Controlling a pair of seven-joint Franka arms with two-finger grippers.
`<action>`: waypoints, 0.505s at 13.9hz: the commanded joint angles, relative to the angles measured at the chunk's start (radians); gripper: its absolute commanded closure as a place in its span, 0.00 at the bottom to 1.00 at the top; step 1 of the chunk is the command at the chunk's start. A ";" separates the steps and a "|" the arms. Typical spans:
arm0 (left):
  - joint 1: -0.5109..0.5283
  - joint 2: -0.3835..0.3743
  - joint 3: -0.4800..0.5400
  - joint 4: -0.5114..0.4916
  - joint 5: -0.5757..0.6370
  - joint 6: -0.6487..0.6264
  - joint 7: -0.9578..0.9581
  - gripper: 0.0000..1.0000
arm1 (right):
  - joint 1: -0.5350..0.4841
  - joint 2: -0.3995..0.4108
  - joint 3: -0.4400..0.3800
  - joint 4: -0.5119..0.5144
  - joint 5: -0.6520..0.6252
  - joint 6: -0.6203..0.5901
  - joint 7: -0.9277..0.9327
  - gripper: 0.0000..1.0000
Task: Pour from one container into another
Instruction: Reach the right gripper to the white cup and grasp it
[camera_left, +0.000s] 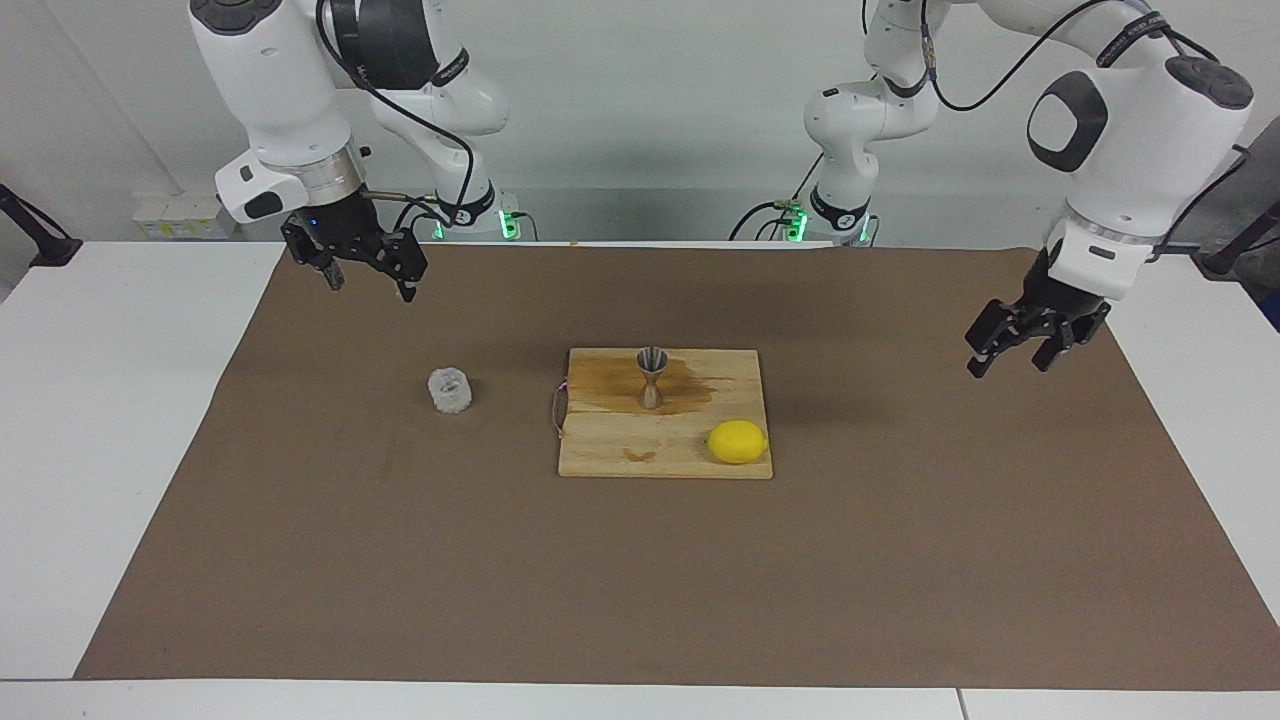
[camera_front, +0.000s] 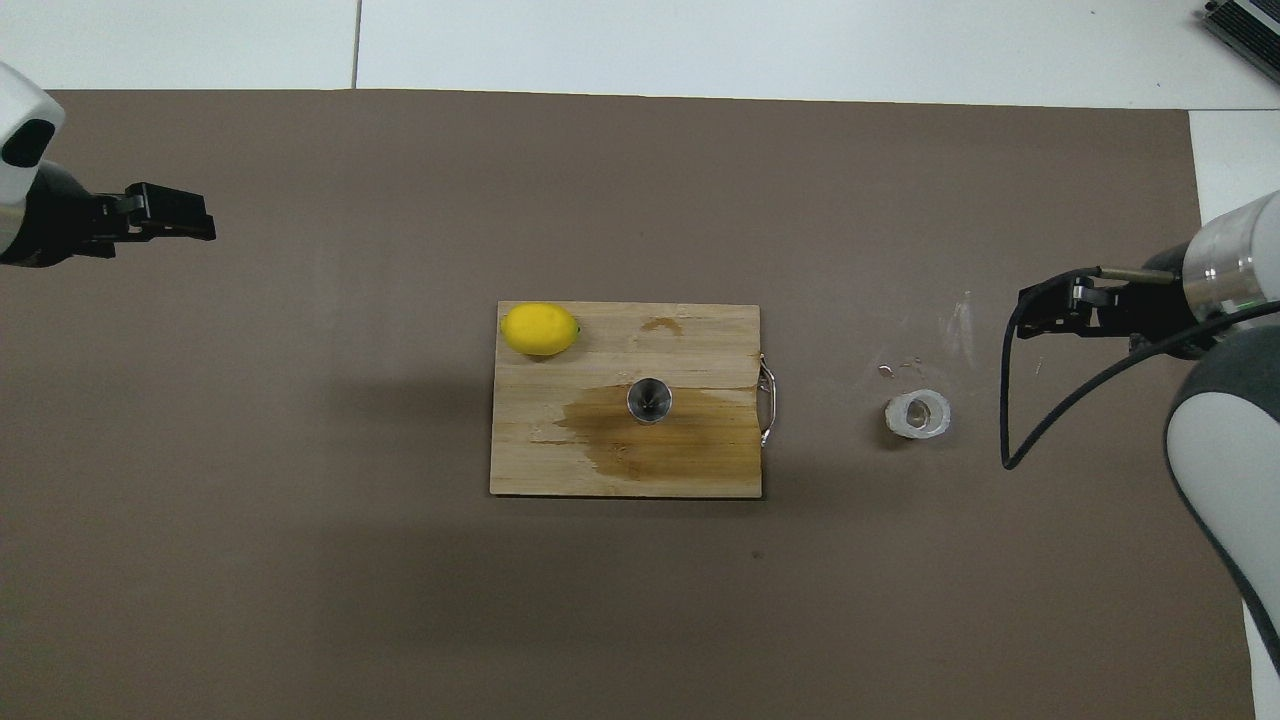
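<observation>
The knobbly whitish glass cup (camera_left: 450, 390) stands upright on the brown mat toward the right arm's end; it also shows in the overhead view (camera_front: 918, 414). The steel hourglass jigger (camera_left: 651, 376) stands upright on a wooden board (camera_left: 600, 455), in a dark wet stain, and shows from above too (camera_front: 649, 400). My right gripper (camera_left: 371, 284) is open and empty, raised over the mat beside the cup, apart from it (camera_front: 1022, 312). My left gripper (camera_left: 1008, 365) is open and empty, over the mat at the left arm's end (camera_front: 205, 225).
A yellow lemon (camera_left: 737, 442) lies on the board's corner farther from the robots, toward the left arm's end (camera_front: 540, 329). The board (camera_front: 530, 460) has a metal handle (camera_front: 767, 400) on its edge facing the cup. The brown mat (camera_left: 300, 560) covers the white table.
</observation>
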 joint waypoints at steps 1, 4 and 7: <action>0.006 -0.006 -0.005 0.047 0.039 -0.118 0.061 0.00 | -0.013 -0.021 0.004 -0.074 0.018 0.086 -0.077 0.00; -0.011 -0.022 -0.014 0.036 0.031 -0.166 0.056 0.00 | -0.013 -0.021 0.004 -0.164 0.019 0.163 -0.337 0.00; -0.016 -0.083 -0.013 -0.007 0.031 -0.171 0.053 0.00 | -0.016 -0.021 0.004 -0.253 0.019 0.243 -0.647 0.00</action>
